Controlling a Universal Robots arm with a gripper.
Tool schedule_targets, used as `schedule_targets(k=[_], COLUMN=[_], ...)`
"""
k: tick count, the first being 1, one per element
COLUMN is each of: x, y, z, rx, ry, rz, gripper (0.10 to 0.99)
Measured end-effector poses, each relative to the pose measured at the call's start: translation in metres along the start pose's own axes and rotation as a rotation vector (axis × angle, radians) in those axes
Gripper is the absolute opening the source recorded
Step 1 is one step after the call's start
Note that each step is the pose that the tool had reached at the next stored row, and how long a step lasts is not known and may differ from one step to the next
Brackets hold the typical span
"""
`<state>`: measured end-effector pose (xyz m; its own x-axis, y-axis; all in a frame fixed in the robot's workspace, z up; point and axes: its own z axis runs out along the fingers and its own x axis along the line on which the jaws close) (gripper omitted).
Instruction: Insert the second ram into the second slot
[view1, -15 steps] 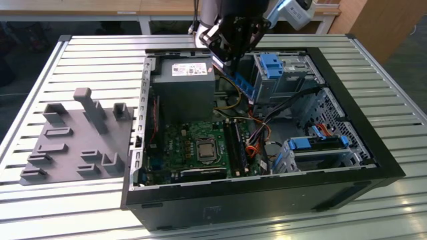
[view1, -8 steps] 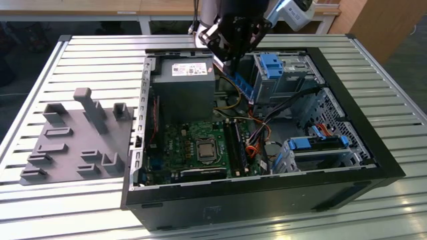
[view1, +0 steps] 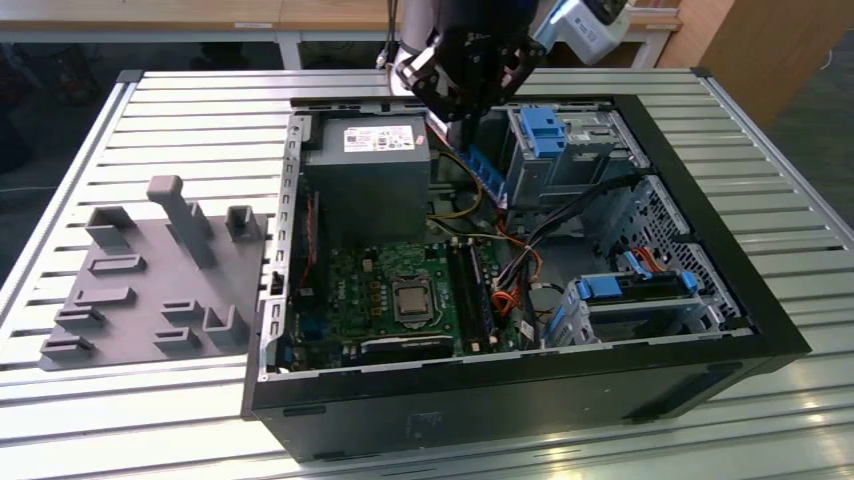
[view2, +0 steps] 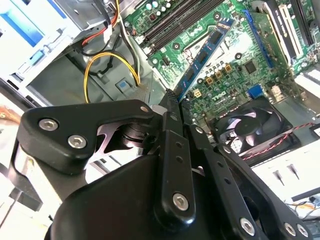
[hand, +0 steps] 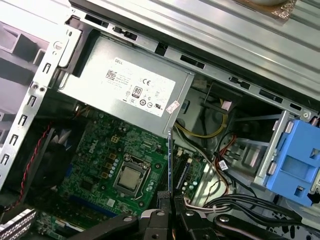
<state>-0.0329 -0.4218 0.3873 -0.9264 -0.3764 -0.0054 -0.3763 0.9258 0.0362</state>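
The RAM stick (view2: 205, 55) is up in the air over the open PC case (view1: 467, 420), not seated in anything yet. The gripper (view2: 172, 97) has its fingers clamped on one end of it. In the exterior view the stick hangs just beside the power supply (view1: 367, 180), near the blue drive bracket (view1: 541, 130). It's clear of the memory slots (view1: 467, 285) on the motherboard (view1: 360, 290).
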Motion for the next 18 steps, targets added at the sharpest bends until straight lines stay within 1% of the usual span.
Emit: schedule_targets(k=[6,18], x=[0.0000,0.0000], y=[0.0000,0.0000], z=[0.0002,0.0006], rx=[0.000,0.001], ry=[-0.0020,-0.0079], rz=[0.059,0.219], gripper=[0.137,0.137])
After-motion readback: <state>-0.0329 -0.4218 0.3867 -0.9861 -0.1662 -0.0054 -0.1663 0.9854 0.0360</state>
